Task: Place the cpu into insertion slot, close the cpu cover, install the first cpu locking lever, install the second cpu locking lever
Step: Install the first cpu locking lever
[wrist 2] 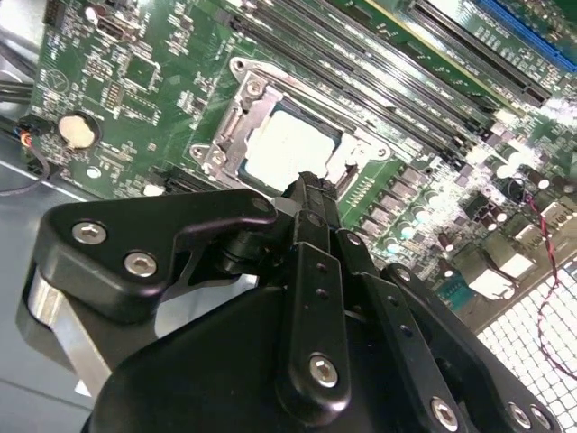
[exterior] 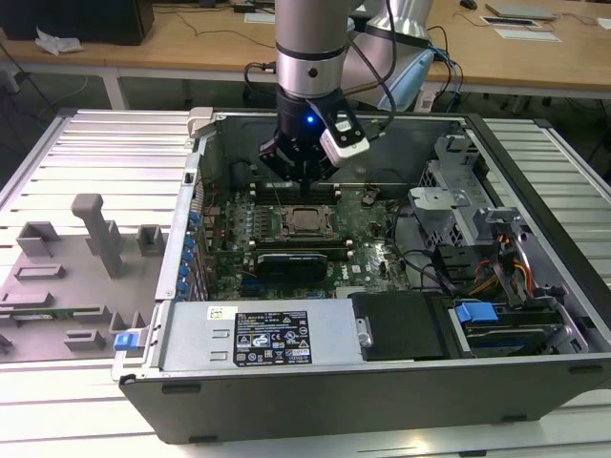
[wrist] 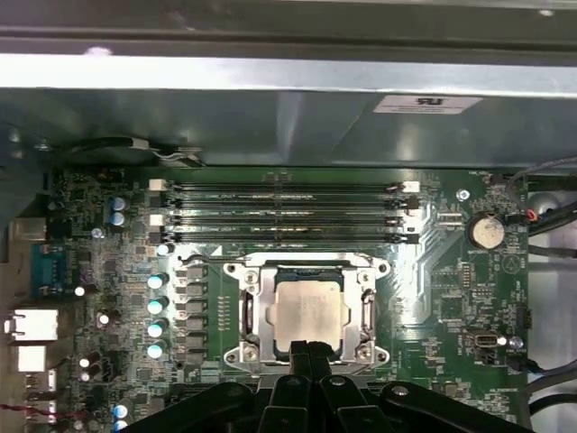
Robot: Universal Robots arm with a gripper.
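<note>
I've got the gripper (wrist: 307,350) w/ fingers pinched together on nothing (a narrow poker, I'd guess) just by the edge of the insertion slot (wrist: 236,354), where the cpu (wrist: 309,311) sits under the lowered cpu cover (wrist: 306,264).

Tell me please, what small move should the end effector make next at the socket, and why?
Probably move the end effector a little left, toward the locking lever at the socket's left side. The cpu already sits in the insertion slot, the cover seems to lie flat around it, and the shut fingers, holding nothing, hang right at the cover's near edge.
</note>
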